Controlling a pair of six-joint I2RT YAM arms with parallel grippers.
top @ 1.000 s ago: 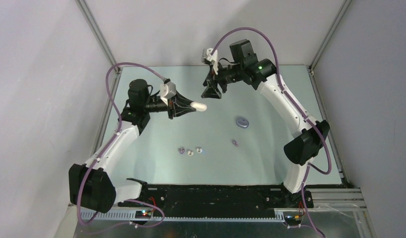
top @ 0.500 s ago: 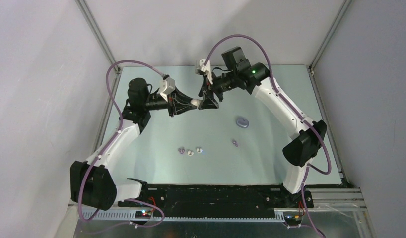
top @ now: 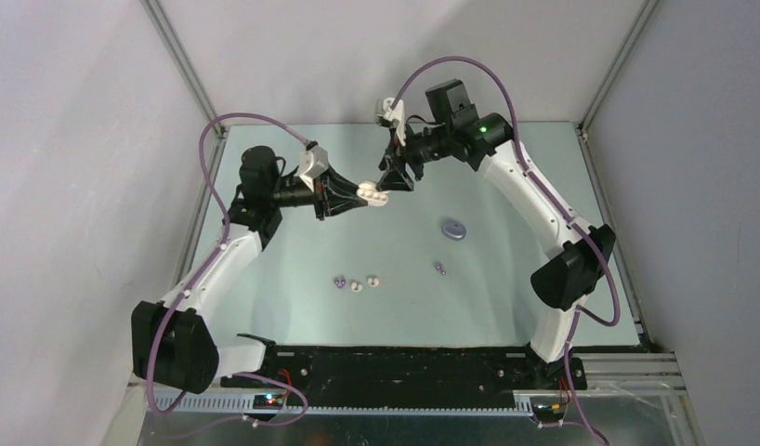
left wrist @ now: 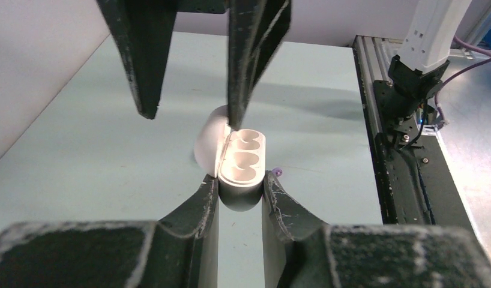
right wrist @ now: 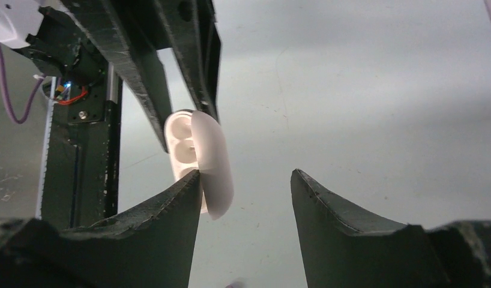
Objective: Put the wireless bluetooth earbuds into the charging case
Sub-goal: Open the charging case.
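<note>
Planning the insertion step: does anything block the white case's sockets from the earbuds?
Lid open, both sockets bare; only one fingertip of the right end effector sits at the rim of the white case beside them.

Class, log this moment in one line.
left gripper: shut on white case | lid: open, wells empty | right gripper: open, fingertip at lid | earbuds: on table

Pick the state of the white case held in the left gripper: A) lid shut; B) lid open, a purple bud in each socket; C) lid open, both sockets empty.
C: the left wrist view shows the white case in the left gripper, lid open, two bare sockets.
</note>
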